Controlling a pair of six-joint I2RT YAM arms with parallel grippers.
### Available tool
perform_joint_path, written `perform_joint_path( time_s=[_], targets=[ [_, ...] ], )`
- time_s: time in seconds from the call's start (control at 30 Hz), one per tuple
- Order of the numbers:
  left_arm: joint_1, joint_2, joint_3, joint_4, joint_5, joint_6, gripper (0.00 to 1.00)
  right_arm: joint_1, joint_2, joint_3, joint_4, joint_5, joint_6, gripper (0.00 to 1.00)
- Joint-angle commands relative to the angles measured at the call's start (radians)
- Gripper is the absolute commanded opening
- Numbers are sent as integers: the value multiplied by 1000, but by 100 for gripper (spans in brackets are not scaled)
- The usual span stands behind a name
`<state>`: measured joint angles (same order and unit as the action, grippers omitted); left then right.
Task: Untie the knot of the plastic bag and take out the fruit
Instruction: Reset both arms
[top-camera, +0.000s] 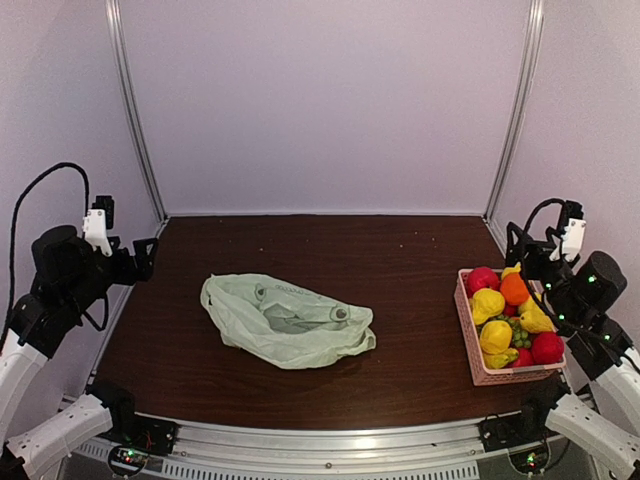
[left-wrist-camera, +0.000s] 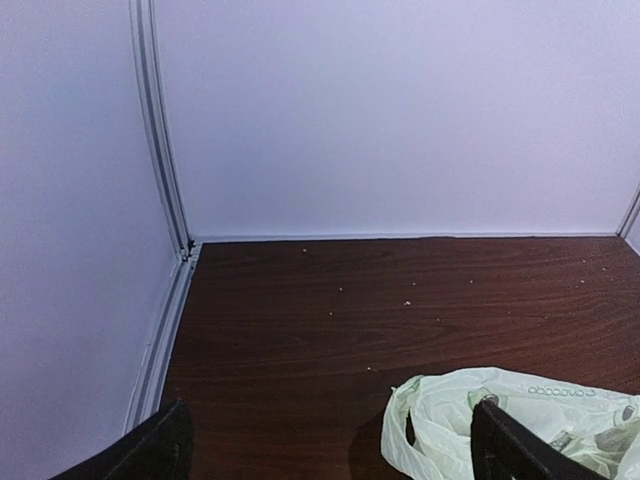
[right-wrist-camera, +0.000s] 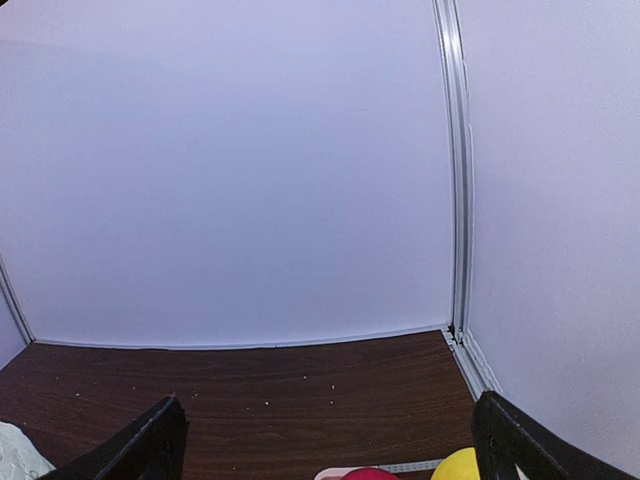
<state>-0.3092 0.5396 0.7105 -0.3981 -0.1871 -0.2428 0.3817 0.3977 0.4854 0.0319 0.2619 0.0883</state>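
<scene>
The plastic bag (top-camera: 287, 322) lies flat and slack on the table (top-camera: 400, 250), and it looks emptied. The fruit (top-camera: 490, 303), yellow pieces and one orange, sits piled in the pink basket (top-camera: 466, 335) well to the right of the bag, so the job seems done. The left claw (top-camera: 145, 258) hangs off to the bag's left and the right claw (top-camera: 516, 245) to its far right, above the basket. Both are spread wide and grip nothing, probably parked clear of the work.

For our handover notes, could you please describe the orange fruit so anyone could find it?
On the dark table, at right, sits a pink basket. Near its far end lies the only orange fruit, among yellow fruits and red fruits.
</scene>
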Motion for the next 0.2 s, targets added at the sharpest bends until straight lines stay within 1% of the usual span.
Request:
perform_joint_path(
  time_s=[0.0, 0.17],
  targets=[
    [4, -12, -3, -10, -63, -23, 98, -5, -15, -10, 3, 11, -6, 100],
    [4, -13, -1, -11, -57, -19, 98, -5, -23, -15, 6, 13, -7, 100]
  ],
)
